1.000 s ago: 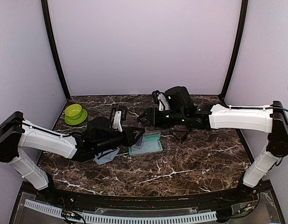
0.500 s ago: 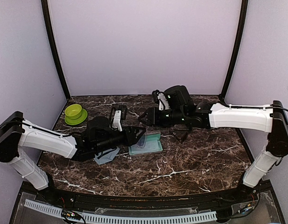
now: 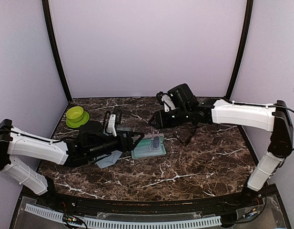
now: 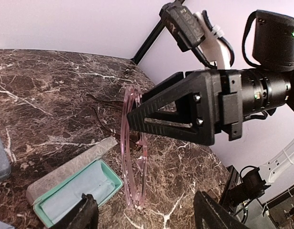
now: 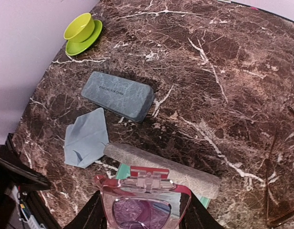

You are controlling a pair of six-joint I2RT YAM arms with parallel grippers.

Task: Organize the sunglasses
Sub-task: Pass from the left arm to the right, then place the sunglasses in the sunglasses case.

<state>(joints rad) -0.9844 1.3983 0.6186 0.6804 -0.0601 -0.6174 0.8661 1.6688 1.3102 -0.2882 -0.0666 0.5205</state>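
Drawn back and spread wide since before: left gripper [image 4: 149, 212], empty. Clamped in right gripper [image 3: 153, 122]: pink sunglasses [image 5: 142, 205], above open case [image 4: 73, 193]. Handover seemingly done; next, probably lowering into case.

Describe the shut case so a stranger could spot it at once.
Start at the green bowl in the far left corner of the table. Nearer the middle lies a blue-grey case. It is shut, unlike the open teal-lined case, and boxy, unlike the flat cloth beside it.
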